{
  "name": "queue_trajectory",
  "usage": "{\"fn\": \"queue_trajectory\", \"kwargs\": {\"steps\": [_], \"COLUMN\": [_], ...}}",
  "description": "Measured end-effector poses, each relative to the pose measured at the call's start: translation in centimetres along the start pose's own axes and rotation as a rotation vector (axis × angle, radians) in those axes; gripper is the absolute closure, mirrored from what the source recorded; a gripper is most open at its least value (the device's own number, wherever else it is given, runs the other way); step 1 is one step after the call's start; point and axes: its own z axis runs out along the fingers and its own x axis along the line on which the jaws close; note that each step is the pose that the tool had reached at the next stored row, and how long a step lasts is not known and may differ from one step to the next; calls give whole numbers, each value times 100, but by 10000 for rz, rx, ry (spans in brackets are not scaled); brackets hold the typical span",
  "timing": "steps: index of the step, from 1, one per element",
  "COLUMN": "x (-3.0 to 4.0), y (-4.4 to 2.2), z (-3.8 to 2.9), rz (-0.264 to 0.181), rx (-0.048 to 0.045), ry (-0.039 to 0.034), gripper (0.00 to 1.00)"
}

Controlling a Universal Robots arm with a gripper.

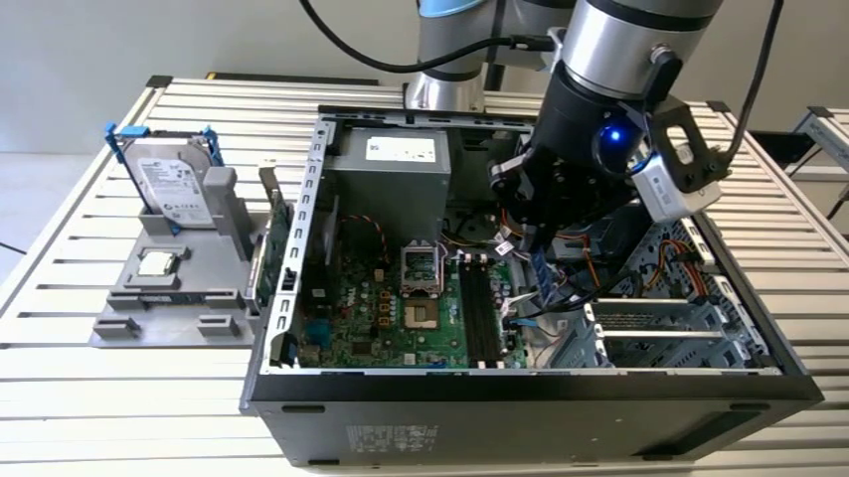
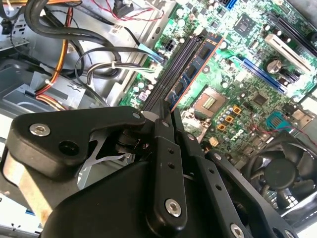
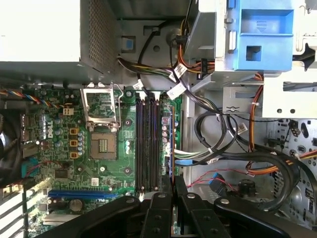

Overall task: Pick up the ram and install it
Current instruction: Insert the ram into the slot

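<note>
The ram is a dark bluish stick with black chips. It stands on edge inside the open computer case, lined up along the black memory slots on their cable side. My gripper is shut on the near end of the ram, its black fingers pressed close on either side. In the exterior view the gripper reaches down into the case over the motherboard, with the ram below it. Whether the stick sits in a slot cannot be told.
Cable bundles lie close beside the slots. The empty processor socket is on their other side. The power supply and a blue drive cage stand at the case's back. A hard drive and processor chip rest on a grey holder.
</note>
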Motion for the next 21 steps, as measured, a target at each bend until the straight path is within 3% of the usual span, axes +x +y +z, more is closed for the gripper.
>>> {"fn": "queue_trajectory", "kwargs": {"steps": [21], "x": [8], "y": [0], "z": [95], "rz": [145], "rx": [-5], "ry": [1], "gripper": [100]}}
